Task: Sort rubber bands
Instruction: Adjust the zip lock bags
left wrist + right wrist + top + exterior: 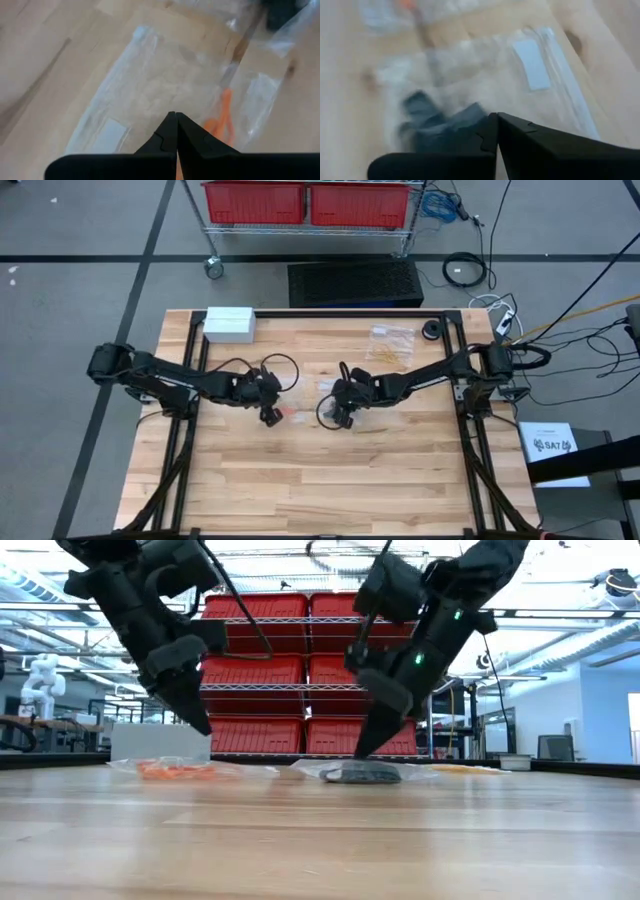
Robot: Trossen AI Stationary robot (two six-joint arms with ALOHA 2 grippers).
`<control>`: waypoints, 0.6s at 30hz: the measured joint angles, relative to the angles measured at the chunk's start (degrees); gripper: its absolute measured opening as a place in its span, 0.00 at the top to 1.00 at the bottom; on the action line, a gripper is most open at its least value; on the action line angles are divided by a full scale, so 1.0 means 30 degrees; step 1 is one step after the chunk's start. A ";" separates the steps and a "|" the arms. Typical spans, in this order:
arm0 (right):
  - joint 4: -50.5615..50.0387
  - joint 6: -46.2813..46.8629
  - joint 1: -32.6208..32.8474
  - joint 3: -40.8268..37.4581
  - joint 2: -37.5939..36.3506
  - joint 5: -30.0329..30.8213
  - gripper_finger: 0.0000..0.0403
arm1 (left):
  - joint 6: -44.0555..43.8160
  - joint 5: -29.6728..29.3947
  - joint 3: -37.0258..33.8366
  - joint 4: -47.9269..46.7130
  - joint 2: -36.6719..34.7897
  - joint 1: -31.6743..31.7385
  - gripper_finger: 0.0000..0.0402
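Two grippers face you here, both pinched tight, and each hangs over its own clear bag near the middle of the table [250,490]. The split looks deliberate: orange rubber bands [223,120] lie inside the bag [150,95] under the left gripper [176,120], black rubber bands [440,125] bunch inside the bag [530,80] under the right gripper [497,120], and a third bag [390,345] with tan-yellow bands rests near the far edge, well apart from both arms. One colour per bag is my reading of why they sit so.

Look at the left wrist view: the two fingers meet at their tips with no gap, and you can see nothing between them; the orange bands lie just beside the tips, under plastic. From table height this gripper hangs above its bag, not touching.

Your right gripper is likewise pressed together. From table height its tip comes down to the dark heap, seemingly touching the bag; whether it pinches plastic there, you cannot tell.
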 joint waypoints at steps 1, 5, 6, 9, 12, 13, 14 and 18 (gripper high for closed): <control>-0.0023 0.0024 -0.0125 -0.0014 0.0296 -0.0002 1.00 | -0.0001 -0.0052 0.0000 0.0083 -0.0007 0.0007 0.99; 0.0366 -0.0011 -0.0470 0.0065 0.1030 0.0108 1.00 | 0.0164 -0.0149 0.0007 0.0522 -0.0022 0.0058 0.99; 0.0498 -0.0147 -0.0490 0.0077 0.1118 0.0133 1.00 | 0.0168 -0.0153 0.0002 0.0490 -0.0021 0.0058 0.99; 0.1143 -0.0724 -0.0424 0.0051 0.1187 0.0092 1.00 | 0.0168 -0.0182 0.0007 0.0533 -0.0022 0.0058 0.99; 0.1146 -0.1072 -0.0363 0.0215 0.1147 -0.0489 1.00 | 0.0207 -0.0209 0.0007 0.0542 -0.0021 0.0058 0.99; 0.1138 -0.1292 -0.0333 0.0277 0.1147 -0.0651 1.00 | 0.0308 -0.0211 0.0005 0.0560 -0.0018 0.0060 0.99; 0.1099 -0.1569 -0.0251 0.0322 0.1147 -0.0731 1.00 | 0.0420 -0.0211 0.0007 0.0581 -0.0015 0.0058 0.99; 0.1001 -0.1818 -0.0142 0.0527 0.1074 -0.1093 1.00 | 0.0532 -0.0251 0.0007 0.0867 -0.0015 0.0112 0.99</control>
